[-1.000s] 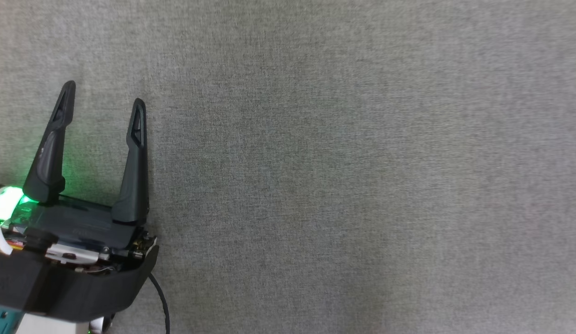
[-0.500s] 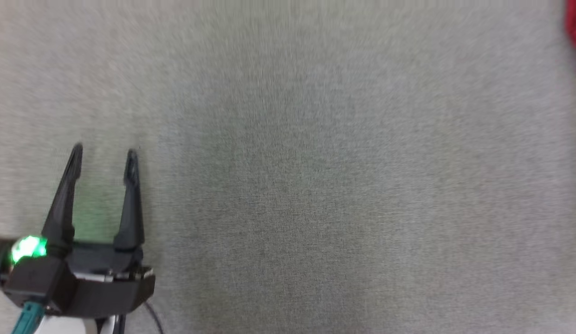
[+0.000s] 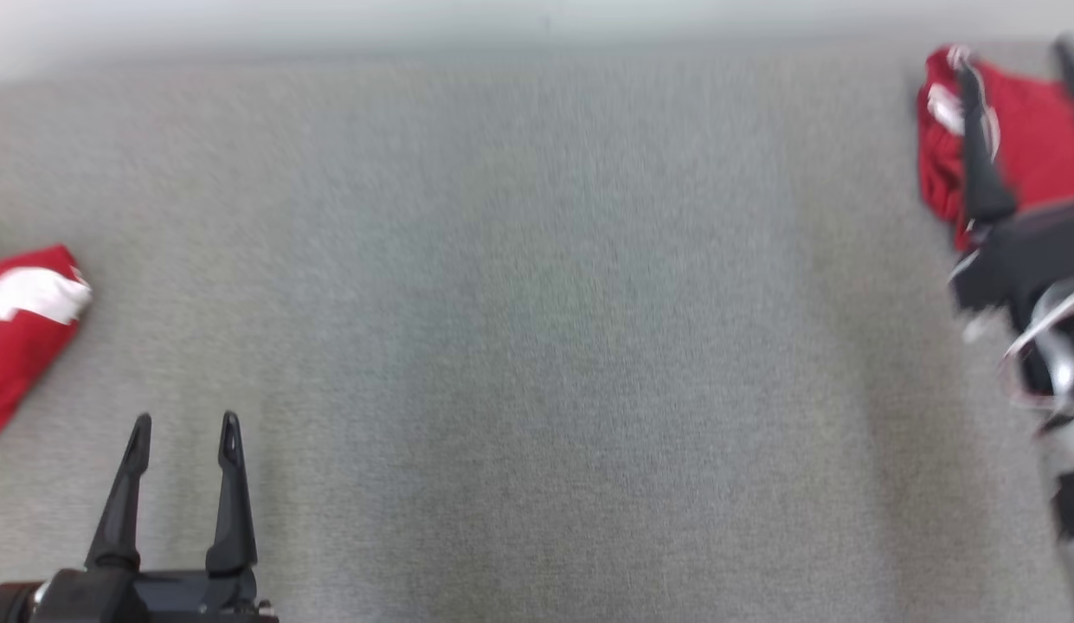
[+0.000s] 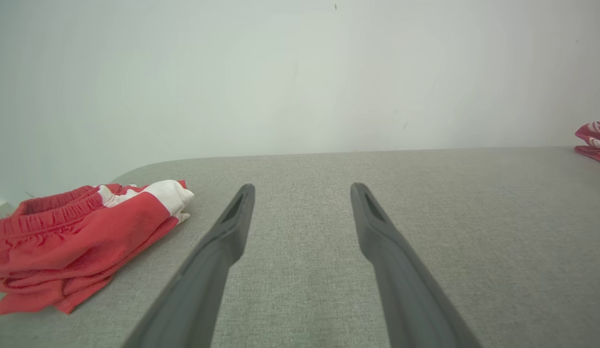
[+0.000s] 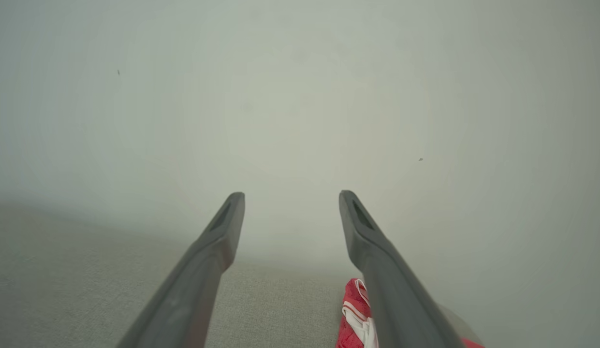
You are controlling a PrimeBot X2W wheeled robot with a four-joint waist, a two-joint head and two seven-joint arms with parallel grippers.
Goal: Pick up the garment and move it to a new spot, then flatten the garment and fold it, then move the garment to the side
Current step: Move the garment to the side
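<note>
At the far left a folded red garment (image 3: pixel 22 320) with a white band lies on the grey cloth-covered table (image 3: pixel 537 346), near its edge. Just right of it, not touching, the left gripper (image 3: pixel 186 424) hangs low over bare cloth, its fingers spread wide with nothing between them. Well across the table, at the far right by the back edge, the crumpled red garment (image 3: pixel 1034 147) lies in a heap. The right gripper (image 3: pixel 1017 61) hovers above it, fingers apart and empty — whether a tip touches the fabric I cannot tell.

Grey fabric tabletop (image 3: pixel 537 346), rounded corner; plain pale wall (image 4: pixel 280 72) behind.
</note>
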